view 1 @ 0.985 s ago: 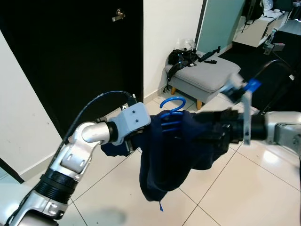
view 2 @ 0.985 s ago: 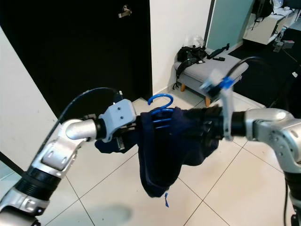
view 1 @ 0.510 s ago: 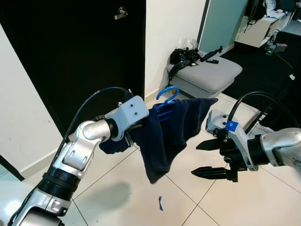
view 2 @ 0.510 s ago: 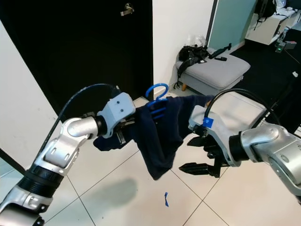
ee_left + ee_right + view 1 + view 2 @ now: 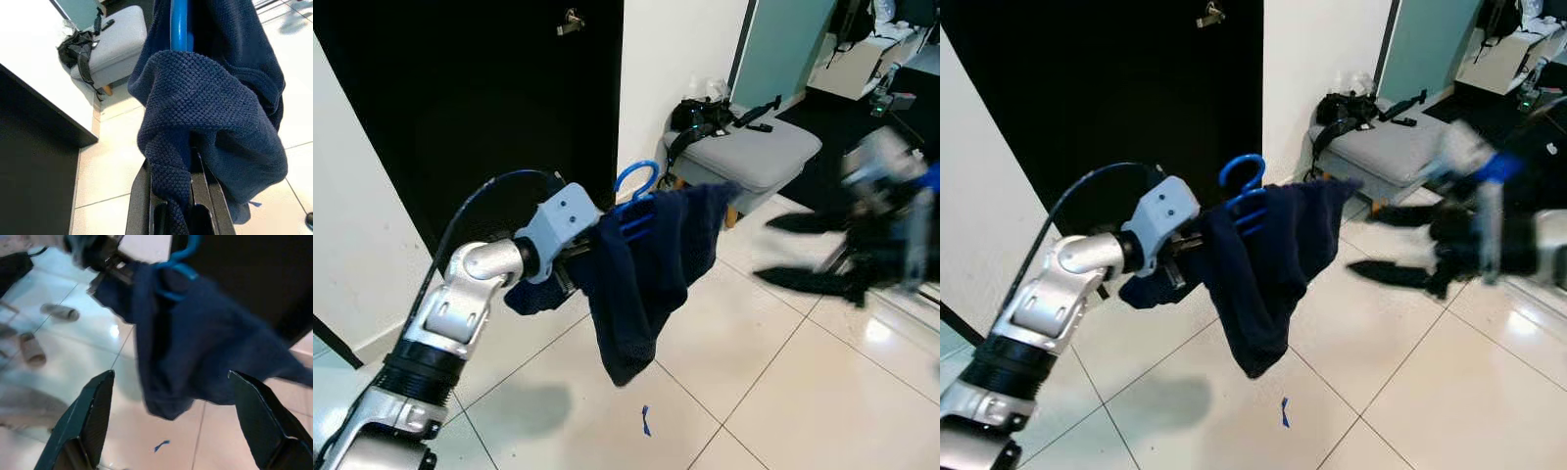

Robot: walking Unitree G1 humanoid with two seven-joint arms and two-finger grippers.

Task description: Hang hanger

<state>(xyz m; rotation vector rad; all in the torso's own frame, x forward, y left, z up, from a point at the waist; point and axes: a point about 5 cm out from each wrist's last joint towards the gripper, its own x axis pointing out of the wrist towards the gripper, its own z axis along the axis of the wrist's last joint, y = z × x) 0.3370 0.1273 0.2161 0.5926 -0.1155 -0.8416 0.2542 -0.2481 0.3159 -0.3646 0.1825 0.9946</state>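
Right end effector (image 5: 1400, 245) withdrawn, grey stool (image 5: 754, 157) behind garment (image 5: 641, 279)

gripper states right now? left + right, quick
Left gripper: shut on the blue hanger and the navy garment draped on it.
Right gripper: open, holding nothing, apart from the garment.

Hallway corner with a stool and a dark door.

I see a black door (image 5: 499, 108) with a brass handle (image 5: 570, 22), a grey padded stool (image 5: 751, 157) on wooden legs by the white wall (image 5: 675, 49), a black bag (image 5: 693, 119) on it, and a blue scrap (image 5: 646, 422) on the tiled floor (image 5: 754, 392).
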